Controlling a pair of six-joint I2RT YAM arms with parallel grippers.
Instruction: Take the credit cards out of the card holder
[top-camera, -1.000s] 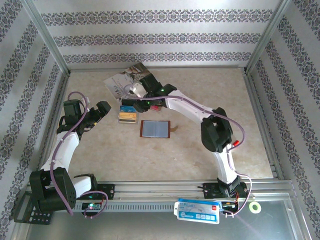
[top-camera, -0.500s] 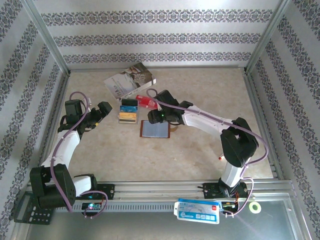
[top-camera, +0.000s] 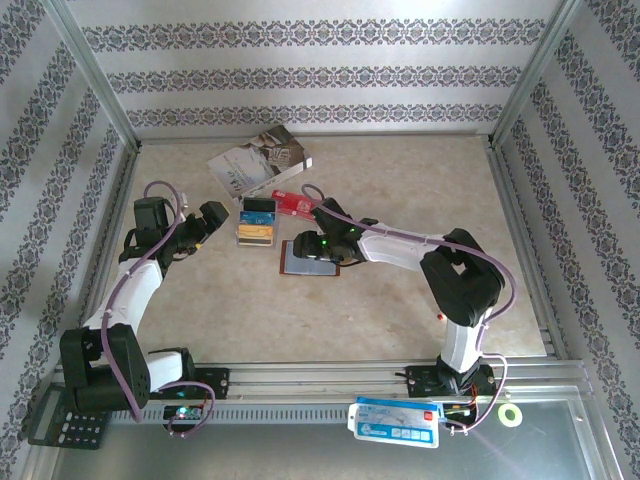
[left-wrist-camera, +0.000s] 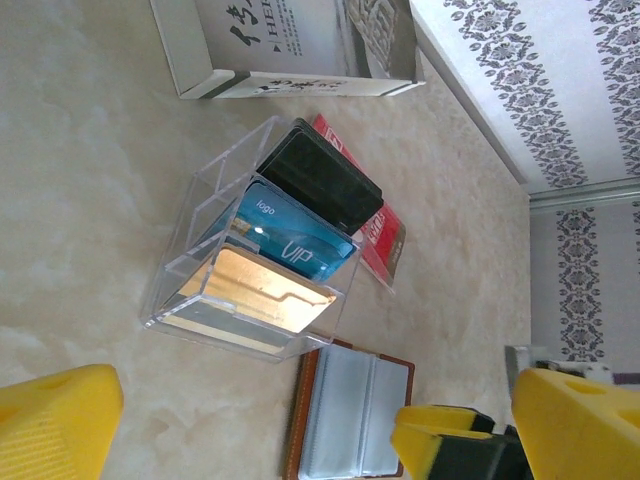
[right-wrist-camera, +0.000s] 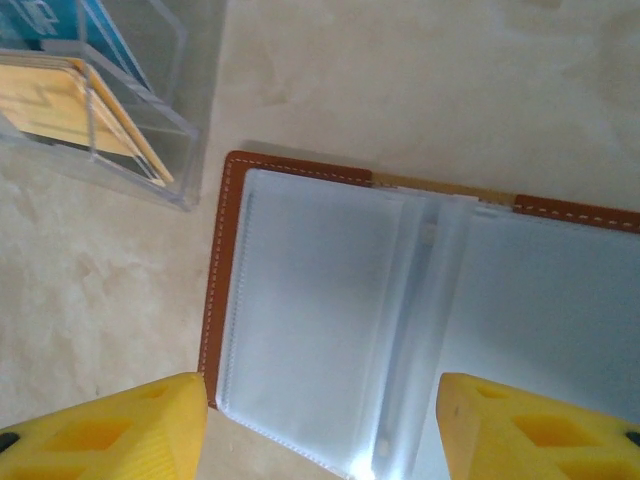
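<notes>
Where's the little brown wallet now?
Top view: the card holder lies open mid-table, right of the clear card rack, under the right gripper.

Brown card holder (right-wrist-camera: 330, 300) lies open; credit cards (left-wrist-camera: 295, 245) stand beside.

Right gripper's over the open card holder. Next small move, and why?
Probably lower the open right gripper to the card holder and lift a sleeve page: both sleeves showing look empty, while credit cards stand in the clear rack beside it.
</notes>
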